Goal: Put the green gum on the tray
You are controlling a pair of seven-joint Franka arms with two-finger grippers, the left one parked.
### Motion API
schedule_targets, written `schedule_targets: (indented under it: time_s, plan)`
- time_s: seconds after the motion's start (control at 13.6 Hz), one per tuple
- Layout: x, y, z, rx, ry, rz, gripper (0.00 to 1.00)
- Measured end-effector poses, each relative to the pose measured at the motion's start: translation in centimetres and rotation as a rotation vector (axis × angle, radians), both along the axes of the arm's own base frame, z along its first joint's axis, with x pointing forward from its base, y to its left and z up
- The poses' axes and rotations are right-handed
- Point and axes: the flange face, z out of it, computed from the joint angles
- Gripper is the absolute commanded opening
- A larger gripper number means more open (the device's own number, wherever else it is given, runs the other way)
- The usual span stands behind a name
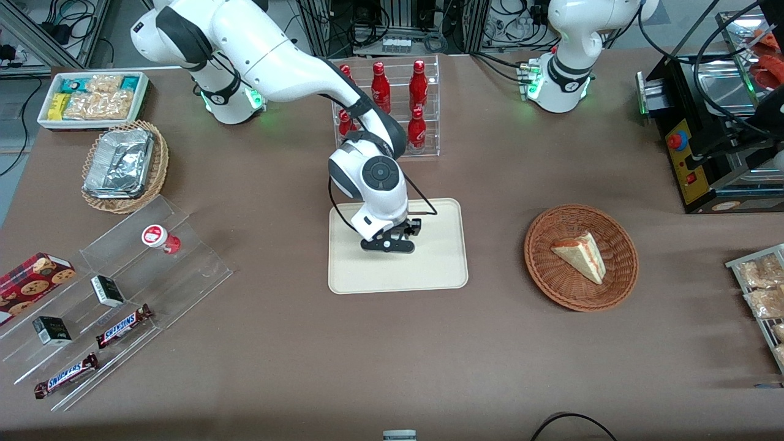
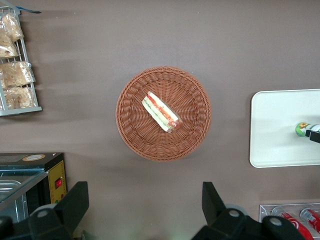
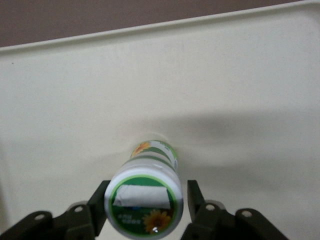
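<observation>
Placing step, near its end; gripper (image 1: 388, 245) low over the tray (image 1: 429, 275), roughly mid-tray; green gum (image 3: 145, 200) upright between the fingers (image 3: 98, 207), lid toward the wrist camera; base looks to be on or just above the tray floor, contact hard to confirm from the wrist view, where a small gap shows between each finger and the lid; judged a loose hold or release just starting rather than a firm clamp.

Next move, as judged: part the fingers fully without nudging the bottle, then lift straight up; a narrow upright cylinder tips easily if a pad drags on the lid.

Edges and room: tray rim visible in the wrist view, well away from the bottle; bare tray floor all round it; in the front view the bottle rack (image 1: 386, 104) stands farther from the camera than the tray, wicker basket (image 1: 545, 275) with sandwich (image 1: 580, 254) toward the parked arm's end, both well apart; vertical retreat looks unobstructed.
</observation>
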Motion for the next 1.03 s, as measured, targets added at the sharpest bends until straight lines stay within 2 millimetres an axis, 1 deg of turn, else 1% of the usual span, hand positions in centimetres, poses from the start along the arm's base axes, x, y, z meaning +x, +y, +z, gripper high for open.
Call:
schedule_targets:
  time_s: [0.3, 0.59, 0.74, 0.89, 1.03]
  plan:
    - [-0.3, 0.3, -0.1, -0.012, -0.011, 0.021, 1.00]
    - [-0.2, 0.2, 0.0, -0.031, -0.021, 0.036, 1.00]
    - [-0.1, 0.0, 0.4, -0.048, -0.019, 0.043, 1.00]
    - [0.1, -0.1, 1.7, -0.062, -0.011, 0.048, 1.00]
    - [0.2, -0.2, 3.9, -0.064, -0.011, 0.046, 1.00]
